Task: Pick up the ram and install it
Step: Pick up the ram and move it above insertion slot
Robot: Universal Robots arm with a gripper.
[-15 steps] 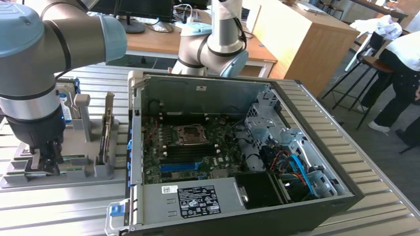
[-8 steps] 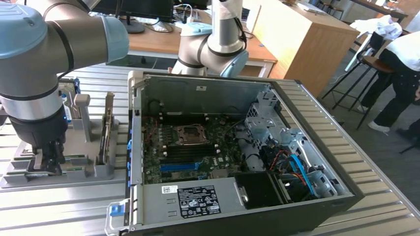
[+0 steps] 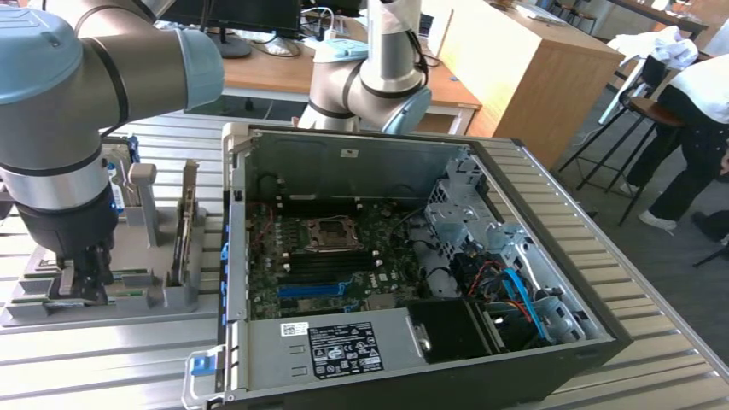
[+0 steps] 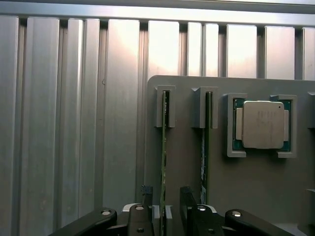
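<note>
Ram (edge-on in grey holder) between parted jaws, a gap either side.

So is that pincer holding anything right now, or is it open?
Pincer: open, straddling the ram that stands on edge in the grey holder; not clamped on it.

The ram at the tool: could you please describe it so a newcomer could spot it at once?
On the exterior view's left of the open computer case, a grey holder lies on the slatted table. Two green sticks stand on edge in it beside a silver processor. The ram is the stick between the tool's open fingers, farther from the processor than its twin.
</note>
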